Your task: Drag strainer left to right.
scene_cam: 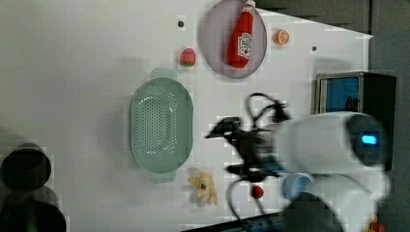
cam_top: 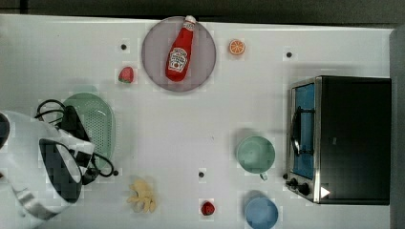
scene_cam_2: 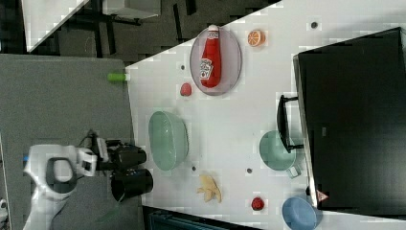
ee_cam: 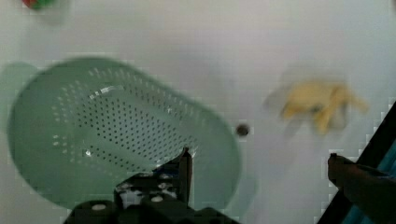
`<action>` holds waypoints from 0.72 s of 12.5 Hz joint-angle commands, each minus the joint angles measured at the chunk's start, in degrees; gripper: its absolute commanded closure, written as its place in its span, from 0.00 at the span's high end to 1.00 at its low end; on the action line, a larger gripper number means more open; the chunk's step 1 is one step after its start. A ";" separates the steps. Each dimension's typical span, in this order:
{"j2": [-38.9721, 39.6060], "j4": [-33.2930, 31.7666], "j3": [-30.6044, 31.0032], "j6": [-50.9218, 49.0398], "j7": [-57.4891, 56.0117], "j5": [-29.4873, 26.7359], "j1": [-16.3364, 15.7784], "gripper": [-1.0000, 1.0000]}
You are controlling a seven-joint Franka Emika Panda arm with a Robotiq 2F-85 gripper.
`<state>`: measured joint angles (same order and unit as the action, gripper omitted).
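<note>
The strainer is a pale mint-green oblong basket with a dotted bottom, lying near the top view's left edge and partly covered by my arm. It appears whole in the left view and in the right view. In the wrist view my gripper stands open above the rim of the strainer. One finger hangs over the basket's inside and the other finger over the bare table beyond the rim. Nothing sits between them. In the left view the gripper appears to the right of the basket.
A ketchup bottle lies on a grey plate. A mint mug, a blue bowl and a toaster oven stand at the top view's right. A strawberry, an orange slice, a yellow toy and a red fruit lie around.
</note>
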<state>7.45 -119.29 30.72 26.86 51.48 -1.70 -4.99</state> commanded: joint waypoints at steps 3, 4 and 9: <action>10.13 -0.03 1.27 13.97 22.20 3.43 1.46 1.00; 13.24 -0.27 0.96 16.83 22.27 3.84 1.40 1.00; 24.63 -0.52 -2.61 32.06 22.24 5.23 0.15 1.00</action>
<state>32.65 -119.85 27.42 57.30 70.33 3.62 -5.57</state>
